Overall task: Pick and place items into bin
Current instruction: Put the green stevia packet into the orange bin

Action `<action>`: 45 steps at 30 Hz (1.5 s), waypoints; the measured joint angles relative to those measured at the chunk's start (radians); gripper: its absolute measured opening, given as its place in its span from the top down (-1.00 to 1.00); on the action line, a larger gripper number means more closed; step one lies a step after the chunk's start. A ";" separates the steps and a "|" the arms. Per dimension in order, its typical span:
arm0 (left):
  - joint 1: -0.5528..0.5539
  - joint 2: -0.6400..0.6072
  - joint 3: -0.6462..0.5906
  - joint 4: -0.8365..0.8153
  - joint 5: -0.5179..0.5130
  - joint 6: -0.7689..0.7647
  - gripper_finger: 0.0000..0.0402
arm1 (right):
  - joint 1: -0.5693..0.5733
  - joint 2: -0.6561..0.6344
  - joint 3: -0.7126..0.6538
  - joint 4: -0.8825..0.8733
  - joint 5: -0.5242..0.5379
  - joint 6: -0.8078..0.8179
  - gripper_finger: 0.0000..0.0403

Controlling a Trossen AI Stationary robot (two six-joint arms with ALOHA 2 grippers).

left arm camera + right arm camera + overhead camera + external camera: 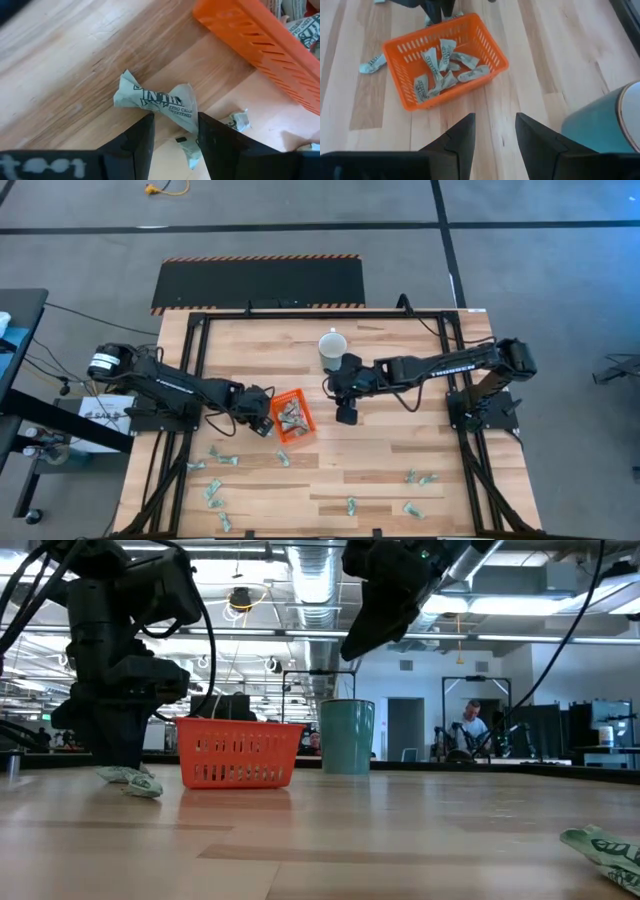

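Note:
The orange bin (292, 417) sits mid-table and holds several green-and-white wrapped pieces (442, 70). My left gripper (264, 423) is low at the bin's left side and open. One wrapped piece (160, 97) lies on the wood between its fingertips (175, 125), and shows in the low view (132, 781) resting flat on the table. My right gripper (346, 416) hangs open and empty above the table, between the bin and the pale mug (332, 345). My left gripper's fingers (145, 130) come down from above at either side of the wrapped piece's near edge (172, 114). The piece lies on the table. I cannot tell whether the fingers touch it.
More wrapped pieces lie scattered toward the near edge, at the left (215, 492), the middle (352, 505) and the right (415, 477). Another lies just in front of the bin (372, 64). Dark frame rails run along both table sides. A person (470, 730) stands far back in the room.

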 joint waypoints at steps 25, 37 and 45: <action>0.002 0.002 0.000 -0.131 -0.108 -0.047 0.30 | 0.024 -0.002 -0.002 -0.010 0.000 0.008 0.35; 0.001 0.001 -0.002 -0.149 -0.095 -0.034 0.30 | 0.024 -0.002 -0.002 -0.010 0.000 0.008 0.35; -0.008 -0.007 0.045 -0.095 -0.029 -0.007 0.29 | 0.024 -0.002 -0.001 -0.014 0.000 0.009 0.35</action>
